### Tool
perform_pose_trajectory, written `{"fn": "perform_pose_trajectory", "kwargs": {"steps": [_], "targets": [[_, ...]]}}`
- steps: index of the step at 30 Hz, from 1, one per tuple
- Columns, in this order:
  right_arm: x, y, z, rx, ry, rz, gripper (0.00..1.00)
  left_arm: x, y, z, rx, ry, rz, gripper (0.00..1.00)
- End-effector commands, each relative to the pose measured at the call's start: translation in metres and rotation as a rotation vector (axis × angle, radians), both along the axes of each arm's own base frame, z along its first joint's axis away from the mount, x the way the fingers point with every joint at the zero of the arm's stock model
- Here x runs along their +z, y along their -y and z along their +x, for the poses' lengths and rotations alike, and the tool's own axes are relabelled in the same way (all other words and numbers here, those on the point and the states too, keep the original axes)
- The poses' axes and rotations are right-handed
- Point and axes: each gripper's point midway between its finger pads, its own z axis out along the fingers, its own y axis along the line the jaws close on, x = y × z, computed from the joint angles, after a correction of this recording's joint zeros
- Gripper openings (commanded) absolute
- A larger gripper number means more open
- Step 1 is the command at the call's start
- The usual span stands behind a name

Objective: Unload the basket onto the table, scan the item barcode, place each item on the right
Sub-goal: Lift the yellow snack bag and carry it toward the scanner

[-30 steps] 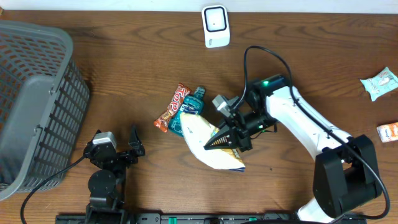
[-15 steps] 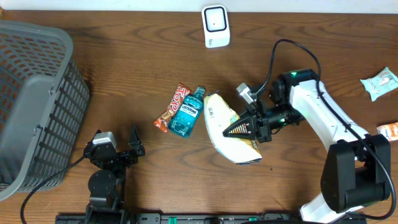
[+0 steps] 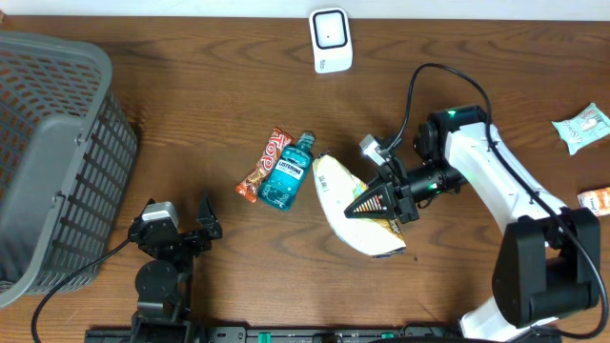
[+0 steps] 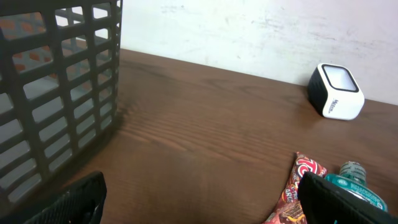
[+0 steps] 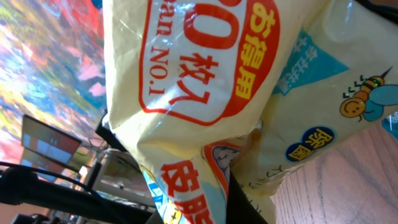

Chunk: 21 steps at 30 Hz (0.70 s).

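Step in hand, as judged: carry yellow bag of wipes to white scanner [image 3: 331, 40] at table's far edge; do it well by keeping pinch firm, turning bag until barcode faces scanner window, then holding steady; possible barcode on bag's upper face, too small to confirm. Right gripper [image 3: 375, 201] pressed together, pinching bag's right side; bag extends left of fingers, mid-table, just beside mouthwash bottle [image 3: 288, 171]; scanner well apart. Left gripper [image 3: 206, 221] spread wide, empty, near basket [image 3: 57, 114].
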Motion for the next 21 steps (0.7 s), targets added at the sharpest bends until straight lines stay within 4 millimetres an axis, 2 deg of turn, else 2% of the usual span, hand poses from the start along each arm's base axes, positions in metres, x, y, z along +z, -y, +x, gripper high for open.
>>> {"fn": "perform_pose_trajectory", "kwargs": {"steps": [1,3,7,11,14,17,19,21], "targets": [[0.018,0.001,-0.006,-0.009,0.065,0.030,0.01,-0.019,-0.004,-0.002,0.022,-0.055,0.000,0.98],[0.017,0.002,-0.009,0.011,0.116,0.027,0.01,-0.018,-0.004,-0.002,0.022,-0.055,0.000,0.98],[-0.007,0.008,-0.006,0.073,0.225,-0.053,0.02,-0.018,-0.004,-0.002,0.022,-0.055,0.000,0.98],[-0.026,0.007,0.017,0.018,0.211,-0.158,0.02,-0.018,-0.004,-0.002,0.022,-0.055,0.000,0.98],[-0.058,0.015,0.051,-0.096,0.172,-0.381,0.01,-0.018,-0.004,-0.002,0.022,-0.055,0.000,0.98],[-0.095,0.042,0.103,-0.363,0.128,-0.714,0.01,-0.018,-0.004,-0.002,0.022,-0.055,0.000,0.98],[-0.103,0.057,0.128,-0.501,0.145,-0.827,0.01,-0.019,-0.004,-0.002,0.022,-0.055,0.000,0.98],[-0.102,0.060,0.140,-0.553,0.169,-0.845,0.01,-0.018,-0.004,-0.002,0.022,-0.055,0.000,0.98]]}}
